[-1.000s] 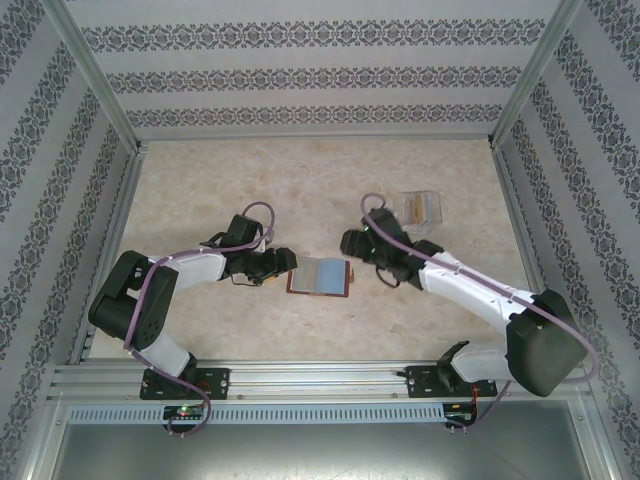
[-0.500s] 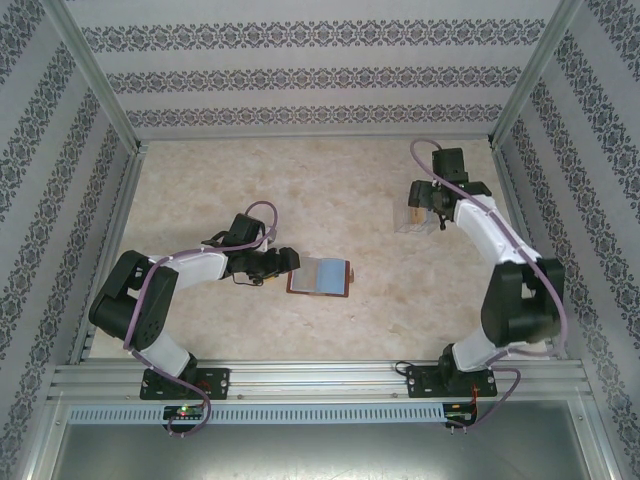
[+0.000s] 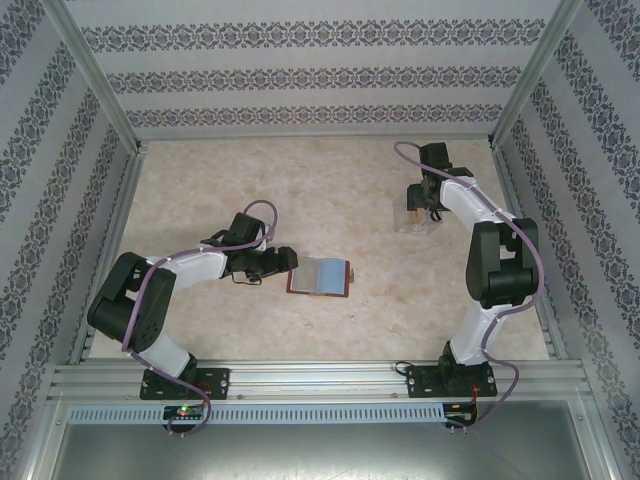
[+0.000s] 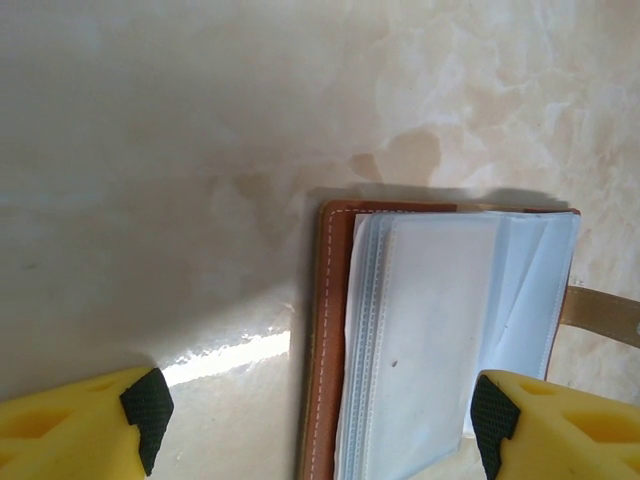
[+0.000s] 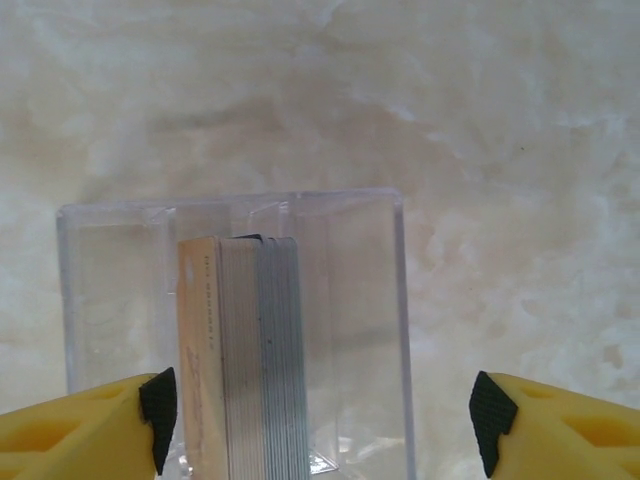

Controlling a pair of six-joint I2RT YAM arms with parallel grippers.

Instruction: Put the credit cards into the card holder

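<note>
Credit cards (image 5: 245,350) sit below right fingers (image 5: 100,430), card holder (image 4: 430,340) by left fingers (image 4: 70,430), all spread, right arm (image 3: 495,250) outstretched.

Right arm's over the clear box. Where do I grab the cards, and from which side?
Probably take the upper edge of the cards, coming straight down from above. They stand on edge inside the clear box, whose walls block the sides; pinch across the flat faces with the right gripper.

Card holder (image 4: 322,330): brown, leather-like, matt, pale stitching. Its sleeves (image 4: 440,330): clear glossy plastic, slightly wrinkled. Table (image 4: 150,130): smooth, marble-look, faint sheen. Box (image 5: 350,320): transparent glossy plastic. Credit cards (image 5: 250,350): plastic-looking, dull edges. Frame (image 3: 320,378): bare matt metal.
</note>
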